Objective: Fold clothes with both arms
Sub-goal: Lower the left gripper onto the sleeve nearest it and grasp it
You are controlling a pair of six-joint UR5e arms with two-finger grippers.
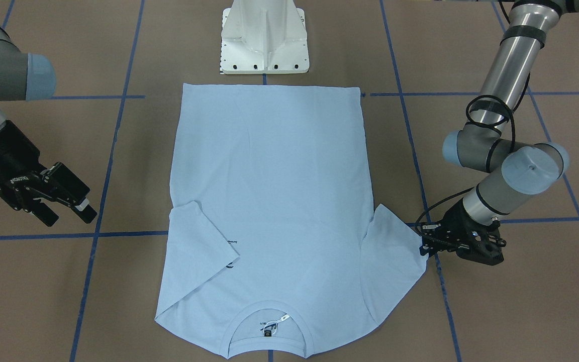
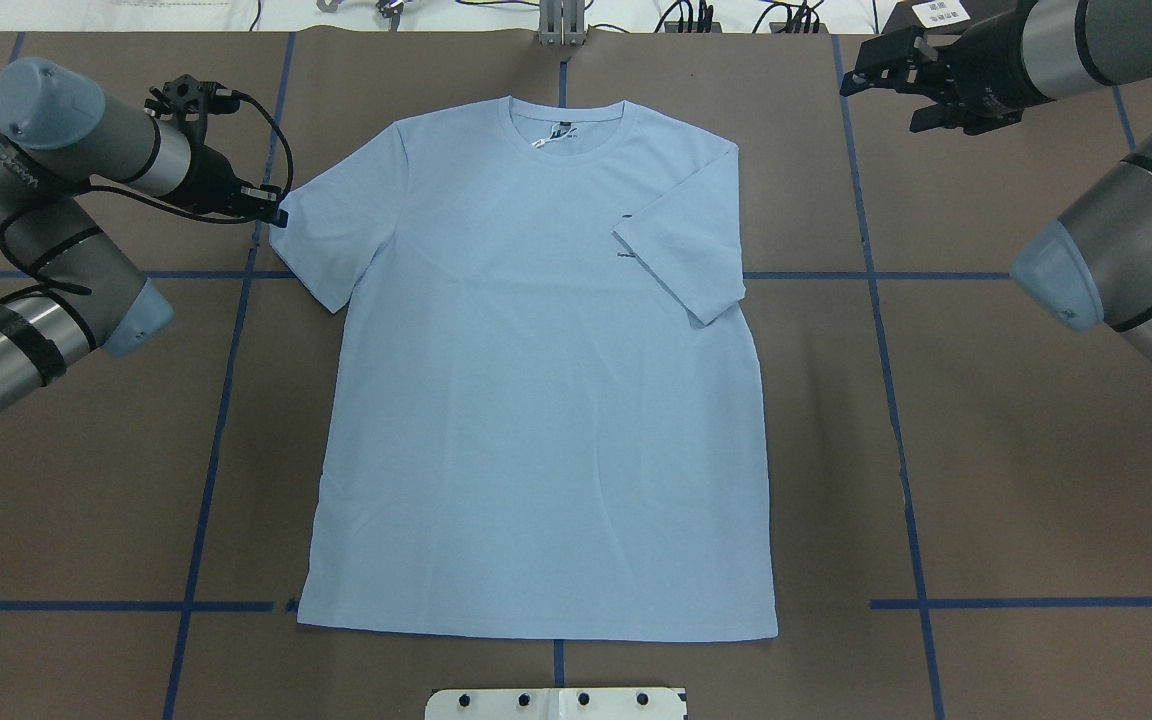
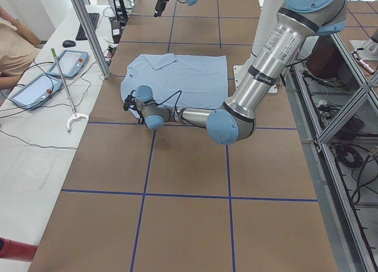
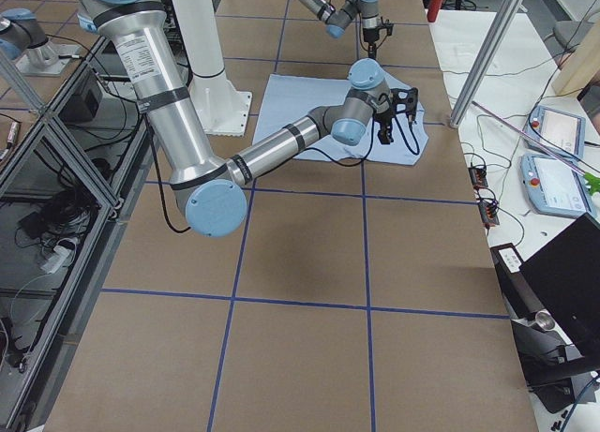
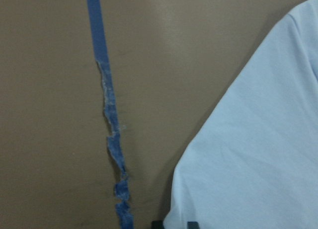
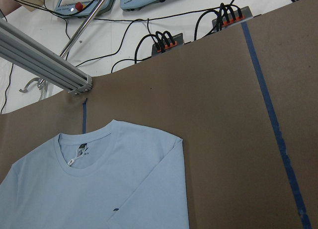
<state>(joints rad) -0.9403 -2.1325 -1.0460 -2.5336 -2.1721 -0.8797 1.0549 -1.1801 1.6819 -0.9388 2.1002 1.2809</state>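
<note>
Black two-finger left gripper [image 1: 424, 242] sits low at the outer hem of the left sleeve [image 1: 392, 251], touching the cloth edge. Judged: it is placed there to take that sleeve and fold it inward, as the opposite sleeve lies. I cannot tell whether it pinches the hem or only brackets it. The wrist view shows just two dark tips at the bottom of the frame, and the wider views are too small.

Black right gripper [image 1: 66, 213] is held above the brown paper-covered worktop [image 1: 495, 311], well apart from the shirt, fingers spread and empty. Judged: it is parked clear so it drags no cloth.

Light blue short-sleeved T-shirt [image 1: 269, 176] lies flat and front up in the middle of the worktop. Its collar points away from the robot and its hem is near the white metal pedestal base [image 1: 264, 40]. The right sleeve [image 1: 196, 246] is turned in across the chest, so folding looks begun on that side only.

Hard to see:
- The small dark chest print [image 1: 231, 243] is mostly covered by the folded sleeve, with only slivers showing.
- The black neck label [image 1: 268, 332] is unreadable.
- In the left side view the near arm crowds its own gripper.
</note>
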